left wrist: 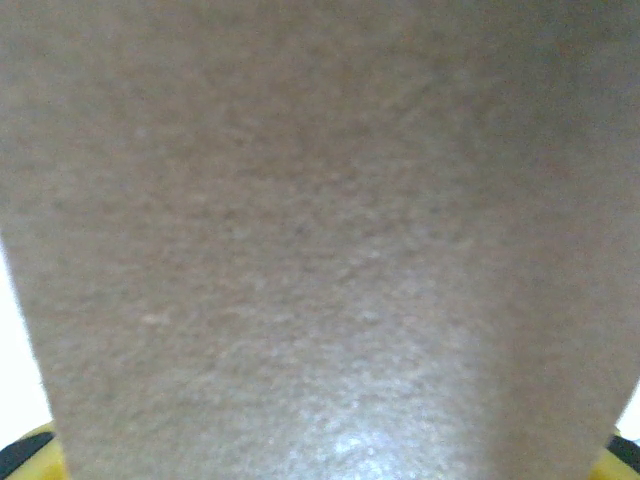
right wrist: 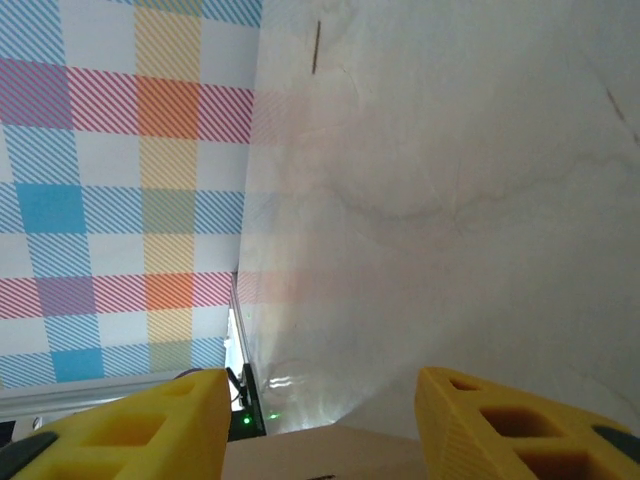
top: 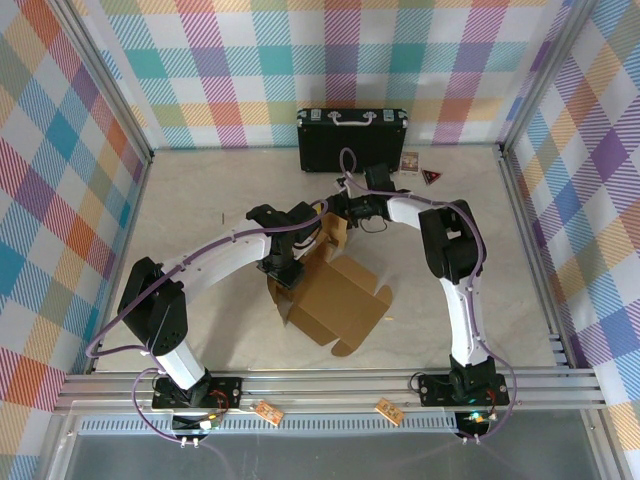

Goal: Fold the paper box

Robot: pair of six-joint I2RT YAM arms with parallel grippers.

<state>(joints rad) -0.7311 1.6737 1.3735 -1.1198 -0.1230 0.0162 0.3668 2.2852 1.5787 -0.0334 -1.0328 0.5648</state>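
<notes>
— From above, how do your arms sit?

— My left arm climbs from its base, bends at the elbow and stretches inward, wrist tipped down so my left claw [top: 283, 272] points at the tabletop [top: 200, 220]. My right arm rises, folds sharply at its elbow and reaches across, with my right claw [top: 340, 213] close beside the left one.

— And the paper box?

— The paper box [top: 340, 305] lies partly folded beneath and between both claws. Its left edge is under my left claw, and one upright flap is at my right claw. A black case [top: 352, 140] stands well beyond both.

— The left wrist?

— Brown board of the paper box [left wrist: 320, 240] sits right up against the lens, with yellow fingertips [left wrist: 38, 442] peeping out at the bottom corners. Whether that claw grips the board, I cannot tell.

— The right wrist?

— My right claw [right wrist: 320, 395] has its yellow fingers [right wrist: 130, 425] apart, and an edge of the paper box [right wrist: 320, 455] lies across the gap low down. Past the tips is pale tabletop [right wrist: 450, 200], with a plaid wall [right wrist: 130, 200] off to one side.
</notes>
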